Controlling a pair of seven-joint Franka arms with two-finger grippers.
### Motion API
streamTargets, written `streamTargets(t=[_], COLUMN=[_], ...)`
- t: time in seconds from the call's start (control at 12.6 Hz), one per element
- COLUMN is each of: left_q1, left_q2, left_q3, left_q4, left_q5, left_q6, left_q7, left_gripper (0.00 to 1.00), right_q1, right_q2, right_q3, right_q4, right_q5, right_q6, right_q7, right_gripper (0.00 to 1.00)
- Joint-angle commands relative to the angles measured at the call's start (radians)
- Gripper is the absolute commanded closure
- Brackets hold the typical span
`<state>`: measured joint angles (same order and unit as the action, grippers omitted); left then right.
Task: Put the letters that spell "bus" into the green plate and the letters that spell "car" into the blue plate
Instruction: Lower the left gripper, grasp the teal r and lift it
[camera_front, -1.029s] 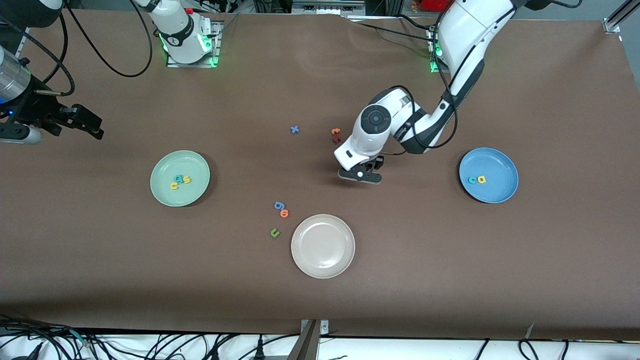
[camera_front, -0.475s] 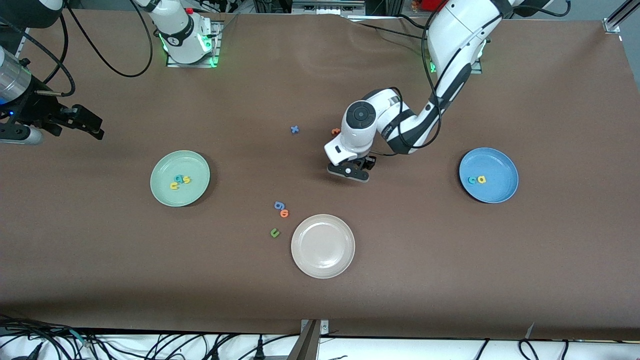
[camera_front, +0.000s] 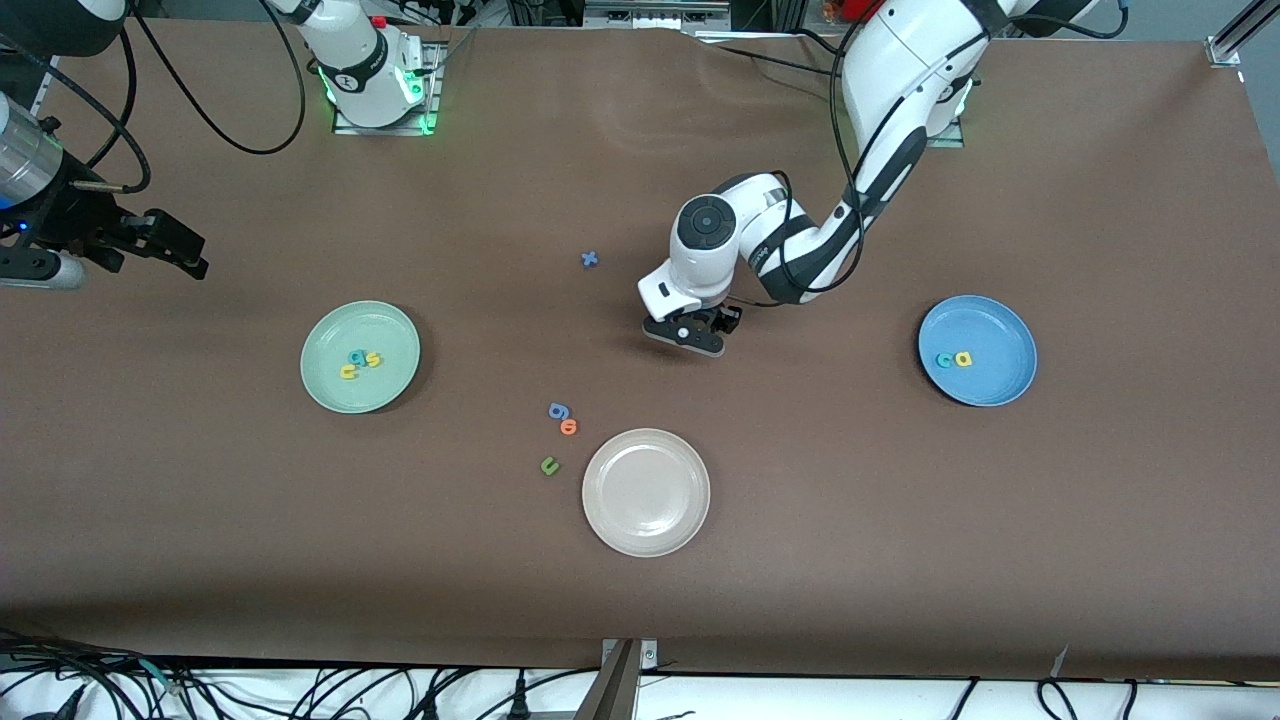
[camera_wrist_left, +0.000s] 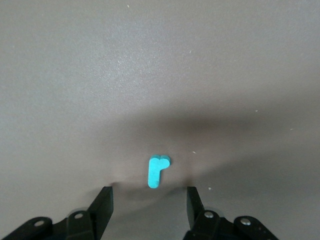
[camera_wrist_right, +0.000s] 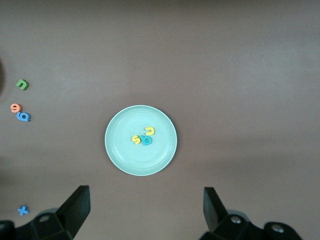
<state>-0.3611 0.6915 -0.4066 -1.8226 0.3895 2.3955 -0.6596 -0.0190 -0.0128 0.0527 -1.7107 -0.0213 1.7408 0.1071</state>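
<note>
Teal "r" (camera_wrist_left: 158, 170) flat on the brown table (camera_front: 900, 520), just ahead of the left gripper (camera_wrist_left: 149, 200), roughly centred on the gap between the two fingers (camera_wrist_left: 103, 205). Fingers parted, wider than the letter, no contact, nothing held. In the front view the left gripper (camera_front: 690, 333) low over the middle of the table, the "r" hidden under the wrist.

Compared with a second ago: left arm shifted toward the right arm's end of the table and a little away from the front camera; orange letter by its wrist, then visible, now covered. Jaws slightly narrower than before. Plates and loose letters unmoved.

Green plate (camera_front: 320, 395) toward the right arm's end, carrying yellow "u" (camera_front: 348, 373), yellow "s" (camera_front: 372, 360) and teal "b" (camera_front: 357, 356), bunched together. Blue plate (camera_front: 1000, 385) toward the left arm's end, carrying teal "c" (camera_front: 944, 360) and yellow "a" (camera_front: 963, 358) side by side.

Right gripper (camera_wrist_right: 145, 207) waiting high, fingers wide apart and empty, the green plate (camera_wrist_right: 120, 155) in its wrist view.

Loose on the table: blue "x" (camera_front: 590, 260), blue "g" (camera_front: 559, 411), orange "e" (camera_front: 569, 427), green "u" (camera_front: 549, 465), beige-white plate (camera_front: 600, 520).
</note>
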Motion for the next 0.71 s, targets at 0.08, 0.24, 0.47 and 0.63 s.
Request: streamTargets(t=[0.08,0.24,0.47,0.63], left_q1=[-0.015,-0.015,-0.013,-0.015], left_q2=[0.023,0.025,0.028,0.04], left_q3=[0.011,0.012,0.014,0.014], left_q4=[0.029,0.029,0.046,0.046], left_q5=[0.045,0.083,0.086,0.088], left_q6=[0.023,0.042,0.057,0.071], left_q7=[0.003,0.05,0.055,0.055], left_gripper=[0.33,0.33,0.32,0.32], right_q1=[0.004,0.004,0.002,0.004], right_q2=[0.011,0.011,0.011,0.013], right_q3=[0.001,0.003,0.003,0.003], right_q4=[0.028,0.028,0.028,0.028], right_q5=[-0.005,-0.003,-0.002,-0.002], right_q6=[-0.021,-0.021,-0.021,-0.021], right_q7=[-0.004,-0.004,-0.004,-0.004], right_gripper=[0.0,0.0,0.0,0.0])
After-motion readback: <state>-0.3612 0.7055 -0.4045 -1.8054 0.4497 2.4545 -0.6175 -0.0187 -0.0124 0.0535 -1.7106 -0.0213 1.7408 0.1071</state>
